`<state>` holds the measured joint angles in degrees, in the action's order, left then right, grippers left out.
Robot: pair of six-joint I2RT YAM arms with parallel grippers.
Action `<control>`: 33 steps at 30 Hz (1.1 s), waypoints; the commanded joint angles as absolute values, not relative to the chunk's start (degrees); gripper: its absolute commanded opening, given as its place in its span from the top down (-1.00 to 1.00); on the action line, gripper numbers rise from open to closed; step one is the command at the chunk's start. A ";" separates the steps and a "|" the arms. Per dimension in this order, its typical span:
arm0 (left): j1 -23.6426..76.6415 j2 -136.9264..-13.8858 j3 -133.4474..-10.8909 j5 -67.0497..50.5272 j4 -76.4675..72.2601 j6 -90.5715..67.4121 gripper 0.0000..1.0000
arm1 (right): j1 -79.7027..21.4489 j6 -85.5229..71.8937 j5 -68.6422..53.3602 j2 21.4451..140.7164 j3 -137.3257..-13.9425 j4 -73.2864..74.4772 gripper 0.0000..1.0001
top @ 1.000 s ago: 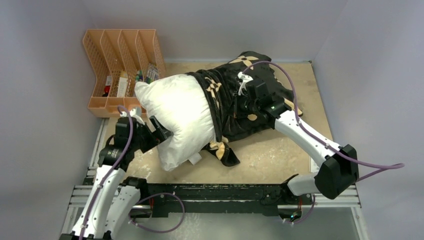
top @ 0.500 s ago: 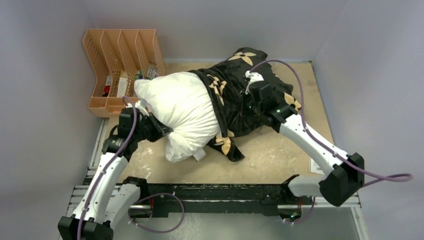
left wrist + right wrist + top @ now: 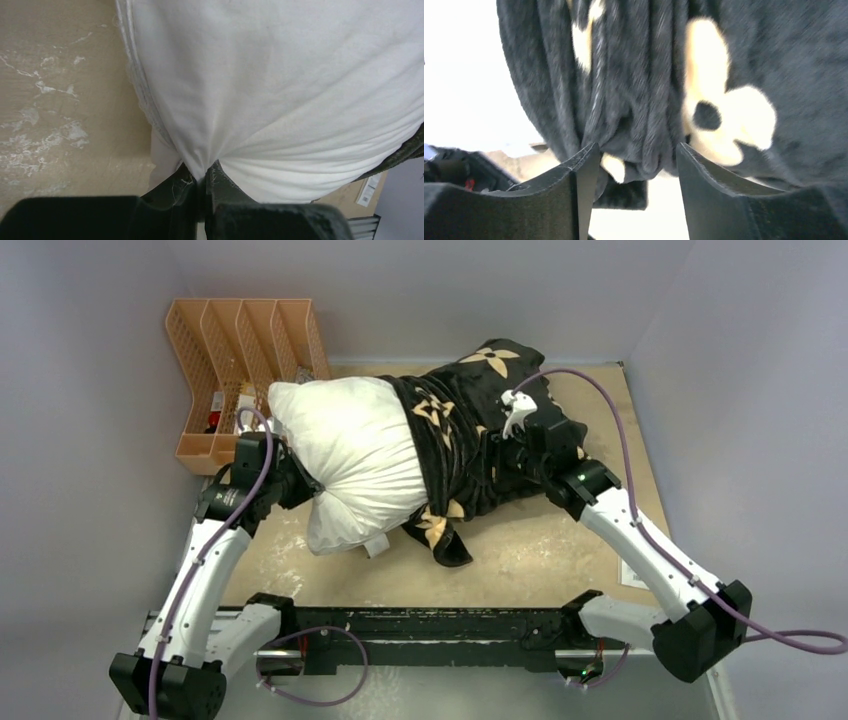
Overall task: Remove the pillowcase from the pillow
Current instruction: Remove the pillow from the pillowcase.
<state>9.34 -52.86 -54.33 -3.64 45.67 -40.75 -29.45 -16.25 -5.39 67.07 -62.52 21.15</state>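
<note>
The white pillow (image 3: 355, 455) lies on the table with its right half still inside the black pillowcase (image 3: 480, 430) printed with tan flowers. My left gripper (image 3: 305, 485) sits at the pillow's left edge, shut on a pinch of white pillow fabric (image 3: 280, 75) that gathers into the left gripper (image 3: 205, 172). My right gripper (image 3: 515, 455) hovers over the bunched pillowcase. In the right wrist view the right gripper (image 3: 636, 152) is open, and a loose fold of the pillowcase (image 3: 644, 90) lies beyond the parted fingers.
An orange mesh file organizer (image 3: 240, 350) holding small items stands at the back left, close to the pillow's far corner. Grey walls enclose the tan table (image 3: 540, 540) on three sides. A small paper label (image 3: 632, 575) lies at the right edge.
My left gripper closed on the pillow's edge and drew it left and toward the back. My right gripper opened, letting go of the pillowcase, and its arm shifted right.
</note>
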 commanded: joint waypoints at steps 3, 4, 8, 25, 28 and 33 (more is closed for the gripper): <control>8.26 -52.40 -63.01 0.88 46.36 -34.48 1.00 | -29.33 -27.42 -10.97 59.14 -51.72 14.97 -0.33; 8.26 -52.57 -63.29 0.43 46.59 -34.18 1.00 | -29.46 -28.84 -11.65 58.86 -49.72 14.03 -0.34; 8.26 -53.03 -63.10 -1.95 46.76 -33.78 1.00 | -29.79 -32.33 -14.94 61.31 -45.18 8.43 -0.38; 8.26 -53.23 -66.18 -2.34 47.93 -32.88 1.00 | -29.67 -37.41 29.71 61.23 -42.87 5.77 1.00; 8.26 -54.66 -67.94 0.57 48.87 -32.85 1.00 | -28.95 -28.77 37.52 55.32 -40.47 3.01 1.00; 8.26 -56.27 -69.94 5.02 49.10 -33.39 1.00 | -28.24 -21.85 33.32 54.29 -42.72 7.18 1.00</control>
